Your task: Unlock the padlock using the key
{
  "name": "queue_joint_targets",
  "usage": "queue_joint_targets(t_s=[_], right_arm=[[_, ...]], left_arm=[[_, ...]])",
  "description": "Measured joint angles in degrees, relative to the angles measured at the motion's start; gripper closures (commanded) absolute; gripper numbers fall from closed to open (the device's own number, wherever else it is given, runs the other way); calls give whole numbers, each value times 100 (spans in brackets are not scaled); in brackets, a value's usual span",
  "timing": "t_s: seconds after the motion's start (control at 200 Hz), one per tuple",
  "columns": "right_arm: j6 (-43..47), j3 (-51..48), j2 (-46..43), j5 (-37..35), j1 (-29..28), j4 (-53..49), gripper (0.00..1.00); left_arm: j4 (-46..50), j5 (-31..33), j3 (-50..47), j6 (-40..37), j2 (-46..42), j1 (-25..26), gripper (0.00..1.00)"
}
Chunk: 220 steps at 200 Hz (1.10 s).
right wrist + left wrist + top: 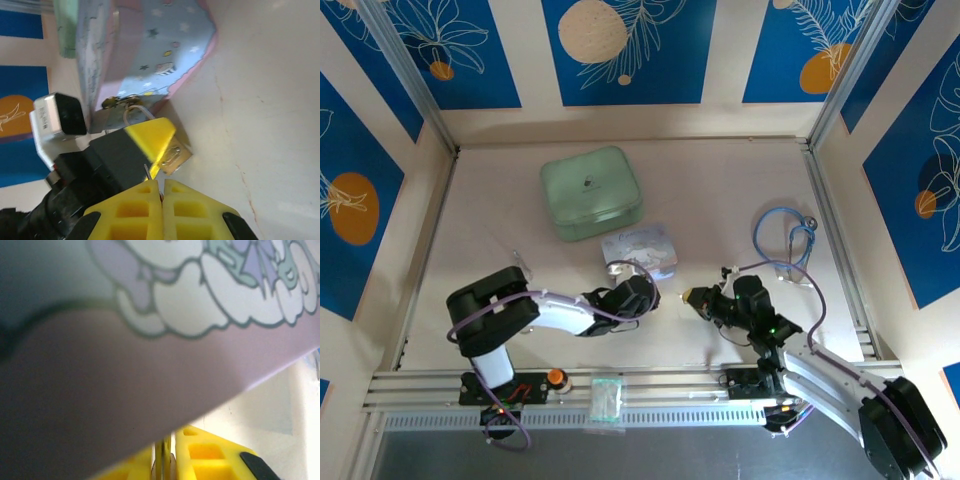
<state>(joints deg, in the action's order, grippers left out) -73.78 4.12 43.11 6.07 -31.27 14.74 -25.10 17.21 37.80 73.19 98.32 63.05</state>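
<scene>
Right hand (161,184) pinches the thin pale key (147,172); left hand (166,462) clamps the brass padlock (174,156), shackle through the pastel tin (165,55) hasp.

Bare counter (672,312) lay open between my left hand (642,284) and right hand (692,297); the pastel tin (642,247) crowded the left one.

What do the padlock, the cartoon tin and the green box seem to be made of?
The padlock: metal, brass by its yellow-gold glinting body. The cartoon tin: probably thin sheet metal with printed pastel coating, given its crisp rim; coated plastic is possible. The green box: smooth pale-green painted metal or plastic, with soft sheen; I cannot tell which.
</scene>
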Motion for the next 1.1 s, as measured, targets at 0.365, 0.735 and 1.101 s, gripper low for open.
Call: queue_joint_targets(t_s=[0.365,0.735,1.101], right_arm=[[-1005,-94,365,-4,-267,452,100],[-1141,223,1808,57,-780,1565,100],[-1316,280,2162,37,-848,2151,100]], left_arm=[[-903,105,-706,1412,-452,-39,87],[-1574,280,-914,2341,-450,-42,87],[-1825,391,-931,2627,-413,-48,89]])
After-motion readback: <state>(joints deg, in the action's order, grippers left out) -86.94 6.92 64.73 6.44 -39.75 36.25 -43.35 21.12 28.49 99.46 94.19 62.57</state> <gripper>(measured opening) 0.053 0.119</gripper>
